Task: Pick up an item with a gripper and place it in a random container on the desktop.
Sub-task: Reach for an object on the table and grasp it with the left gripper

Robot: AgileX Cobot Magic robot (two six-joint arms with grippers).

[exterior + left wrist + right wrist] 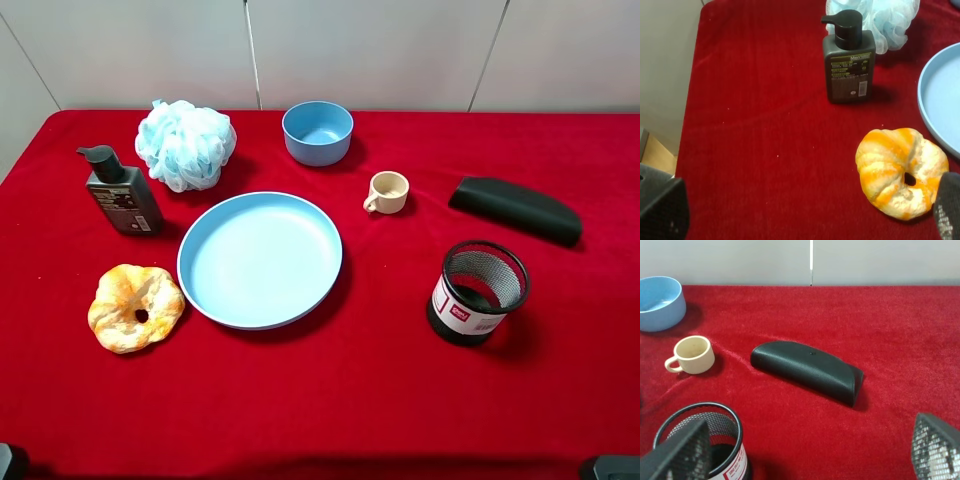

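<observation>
The light blue and white bath pouf (186,143) sits at the back left of the red cloth; the left wrist view shows part of it (880,20) behind a pump bottle. The large light blue plate (260,258) lies empty in the middle, and its rim (940,100) shows in the left wrist view. My left gripper (805,215) is open and empty, high over the front left of the table, well short of the pouf. My right gripper (805,455) is open and empty over the front right, by the black mesh cup (700,412).
A dark pump bottle (120,190) stands in front of the pouf. An orange-yellow ring-shaped bread (135,306) lies left of the plate. A small blue bowl (318,132), a cream cup (387,192), a black case (515,209) and the mesh cup (478,292) are at the back and right.
</observation>
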